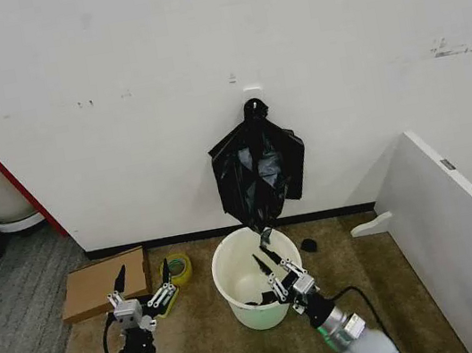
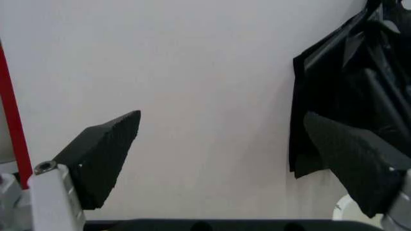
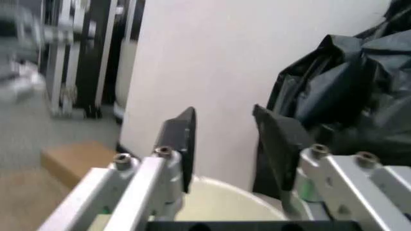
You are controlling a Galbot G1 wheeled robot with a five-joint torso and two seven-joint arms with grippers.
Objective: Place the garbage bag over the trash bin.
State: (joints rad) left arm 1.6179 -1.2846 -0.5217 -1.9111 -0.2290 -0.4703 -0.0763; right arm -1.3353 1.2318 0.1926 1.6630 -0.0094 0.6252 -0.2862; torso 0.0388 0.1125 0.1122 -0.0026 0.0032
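Even, bright indoor light, soft shadows on the floor, right wrist view's far background blurred (motion smear)

An office or lab corner: plain white painted wall (image 1: 108,62), brown and grey carpet floor (image 1: 57,351), white partition panel (image 1: 462,229).

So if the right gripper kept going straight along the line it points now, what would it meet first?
Probably the garbage bag hanging on the wall above the trash bin. The right gripper, open, aims over the bin's rim towards the bag's edge; depth is unclear, so it might reach bare wall beside it.
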